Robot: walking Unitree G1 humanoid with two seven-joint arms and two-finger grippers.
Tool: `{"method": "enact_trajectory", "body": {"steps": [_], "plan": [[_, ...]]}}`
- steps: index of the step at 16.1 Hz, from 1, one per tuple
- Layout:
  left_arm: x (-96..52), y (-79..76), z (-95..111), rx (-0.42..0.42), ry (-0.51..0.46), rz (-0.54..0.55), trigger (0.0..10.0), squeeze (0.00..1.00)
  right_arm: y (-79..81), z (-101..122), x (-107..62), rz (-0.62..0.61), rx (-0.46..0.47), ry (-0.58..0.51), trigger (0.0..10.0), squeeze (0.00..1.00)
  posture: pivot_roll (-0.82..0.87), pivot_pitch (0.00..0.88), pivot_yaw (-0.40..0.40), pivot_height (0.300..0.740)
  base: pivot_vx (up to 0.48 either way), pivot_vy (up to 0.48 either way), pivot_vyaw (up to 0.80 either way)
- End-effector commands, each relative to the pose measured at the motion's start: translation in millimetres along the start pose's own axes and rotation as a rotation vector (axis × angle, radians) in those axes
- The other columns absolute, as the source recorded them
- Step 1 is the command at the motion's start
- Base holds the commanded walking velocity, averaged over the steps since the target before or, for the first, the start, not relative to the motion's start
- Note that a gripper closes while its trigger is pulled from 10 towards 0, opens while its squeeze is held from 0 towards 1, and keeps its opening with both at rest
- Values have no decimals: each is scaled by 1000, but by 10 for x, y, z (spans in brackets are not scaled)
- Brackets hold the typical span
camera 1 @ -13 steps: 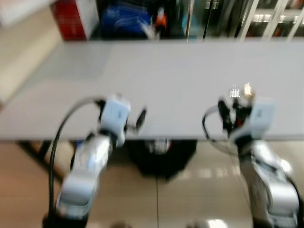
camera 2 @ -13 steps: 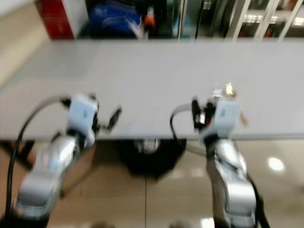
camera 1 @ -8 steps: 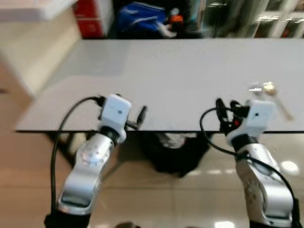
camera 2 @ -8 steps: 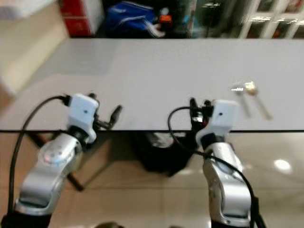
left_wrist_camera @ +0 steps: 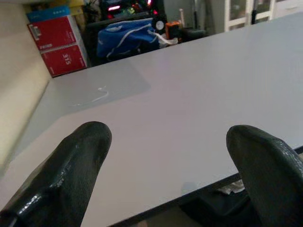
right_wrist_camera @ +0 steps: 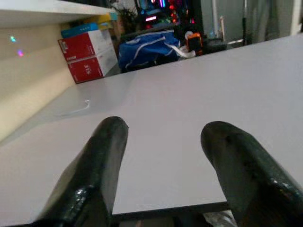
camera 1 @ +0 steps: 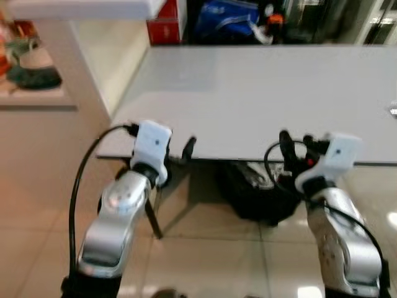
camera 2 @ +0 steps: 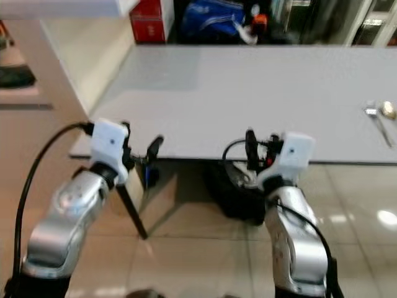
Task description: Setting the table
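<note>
A plain grey table [camera 1: 267, 93] stretches ahead of me. A metal spoon and fork [camera 2: 379, 114] lie together on its far right part, near the front edge. My left gripper [camera 1: 188, 149] hovers at the table's front left corner, open, with nothing between its fingers [left_wrist_camera: 85, 151]. My right gripper [camera 1: 285, 144] hangs just before the front edge, near the middle, also open and empty, as its wrist view [right_wrist_camera: 163, 130] shows. The cutlery lies well to the right of both grippers.
A black bag [camera 1: 254, 195] sits on the tiled floor under the table. Behind the table are red boxes [camera 1: 166, 22] and a blue bag [camera 1: 229, 18]. A beige counter [camera 1: 80, 74] with a low shelf holding items [camera 1: 31, 71] stands at the left.
The whole picture has shifted: the camera has turned left, so the table and cutlery now sit further right and the counter has come into view. Both grippers keep their open pose.
</note>
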State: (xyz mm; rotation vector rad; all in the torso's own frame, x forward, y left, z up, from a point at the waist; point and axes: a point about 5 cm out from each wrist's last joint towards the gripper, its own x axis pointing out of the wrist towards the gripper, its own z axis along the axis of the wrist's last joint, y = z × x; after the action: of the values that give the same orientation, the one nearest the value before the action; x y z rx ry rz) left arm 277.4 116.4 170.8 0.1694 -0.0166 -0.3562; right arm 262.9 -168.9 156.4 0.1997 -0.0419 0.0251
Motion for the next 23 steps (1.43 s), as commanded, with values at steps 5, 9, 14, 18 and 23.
{"method": "enact_trajectory", "body": {"steps": [5,9,14,18,23], "plan": [[-36,99,3,11,6,45,10000,1000,95,15,39,44,7,-13,10000,1000,19,8,-3,740,0,480,0],[-19,145,17,26,8,68,10000,0,142,28,69,59,11,-20,10000,1000,21,14,-3,740,0,480,0],[-6,154,33,25,5,80,10000,0,165,45,111,74,6,-25,10000,1000,32,10,-10,740,0,480,0],[-33,213,45,26,2,108,10000,0,244,49,171,104,17,-28,10000,1000,52,5,-27,740,0,480,0],[-80,225,48,26,4,128,10000,0,287,44,217,130,22,-25,10000,1000,73,2,-45,740,0,480,0]]}}
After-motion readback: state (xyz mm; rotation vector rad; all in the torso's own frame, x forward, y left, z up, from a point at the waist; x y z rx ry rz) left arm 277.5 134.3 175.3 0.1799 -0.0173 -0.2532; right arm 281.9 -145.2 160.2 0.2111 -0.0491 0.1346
